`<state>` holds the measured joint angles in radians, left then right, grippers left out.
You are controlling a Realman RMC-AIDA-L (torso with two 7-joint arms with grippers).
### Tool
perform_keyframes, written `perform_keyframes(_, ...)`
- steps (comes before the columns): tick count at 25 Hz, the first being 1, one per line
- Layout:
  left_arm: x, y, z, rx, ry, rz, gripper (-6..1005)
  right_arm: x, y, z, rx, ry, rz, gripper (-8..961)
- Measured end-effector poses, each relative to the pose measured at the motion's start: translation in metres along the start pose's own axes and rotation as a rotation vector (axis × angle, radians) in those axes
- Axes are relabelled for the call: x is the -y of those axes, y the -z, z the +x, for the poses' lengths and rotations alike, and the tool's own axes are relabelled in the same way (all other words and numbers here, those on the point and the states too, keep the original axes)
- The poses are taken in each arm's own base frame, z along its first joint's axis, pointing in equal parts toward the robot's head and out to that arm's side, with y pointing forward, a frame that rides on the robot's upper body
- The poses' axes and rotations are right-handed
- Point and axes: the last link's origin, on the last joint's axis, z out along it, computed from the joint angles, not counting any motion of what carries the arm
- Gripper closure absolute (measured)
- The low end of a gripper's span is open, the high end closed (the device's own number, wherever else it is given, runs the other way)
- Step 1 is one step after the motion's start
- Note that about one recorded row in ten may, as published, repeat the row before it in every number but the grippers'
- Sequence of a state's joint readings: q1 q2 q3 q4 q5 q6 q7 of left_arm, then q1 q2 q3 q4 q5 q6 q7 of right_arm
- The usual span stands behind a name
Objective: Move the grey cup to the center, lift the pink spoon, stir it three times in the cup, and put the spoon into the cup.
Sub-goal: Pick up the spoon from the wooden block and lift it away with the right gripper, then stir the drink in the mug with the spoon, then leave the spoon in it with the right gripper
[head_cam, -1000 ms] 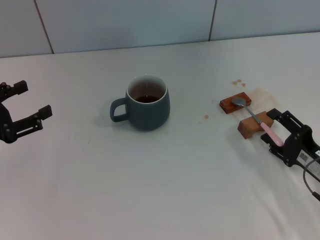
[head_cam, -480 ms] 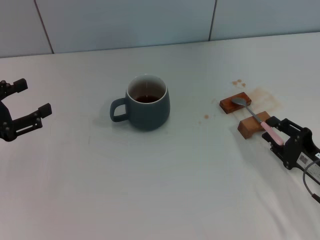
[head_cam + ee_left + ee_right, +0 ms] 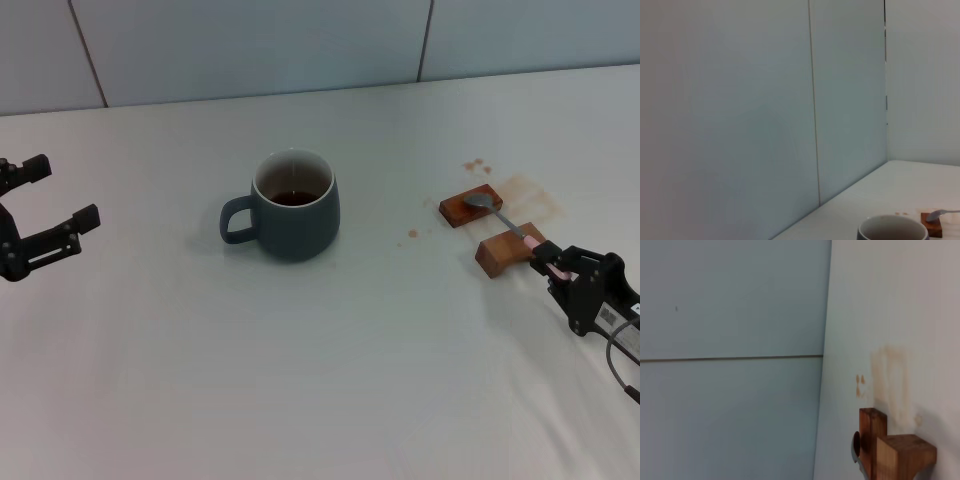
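The grey cup (image 3: 295,208) stands upright near the table's middle, its handle toward my left, with brown liquid inside. Its rim also shows in the left wrist view (image 3: 892,225). The pink spoon (image 3: 505,225) lies across two brown wooden blocks at the right, its silver bowl on the far block. My right gripper (image 3: 557,264) is shut on the spoon's pink handle, which is mostly hidden between the fingers. The spoon's metal part shows in the right wrist view (image 3: 856,456). My left gripper (image 3: 62,190) is open and empty at the far left, well apart from the cup.
The far wooden block (image 3: 470,208) and the near wooden block (image 3: 506,252) sit on the white table among brown stains (image 3: 530,190). A tiled wall runs along the table's back edge.
My right gripper's fingers, wide apart around the pink handle one second ago, have closed onto it. My left gripper has barely moved. The cup has not moved.
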<state>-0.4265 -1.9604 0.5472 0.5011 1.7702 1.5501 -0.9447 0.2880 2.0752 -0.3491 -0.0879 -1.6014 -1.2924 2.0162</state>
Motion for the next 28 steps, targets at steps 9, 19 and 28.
perform_keyframes(9,-0.001,0.001,0.0,-0.014,-0.005,0.011,140,-0.018,0.0,-0.013,0.151,0.383,-0.109,838)
perform_keyframes(19,-0.008,-0.007,-0.003,-0.023,-0.004,0.001,139,-0.126,0.017,-0.066,0.214,1.026,-0.53,839)
perform_keyframes(28,-0.012,-0.012,-0.004,-0.033,0.003,0.001,140,-0.235,-0.009,-0.099,-0.37,1.158,-0.581,840)
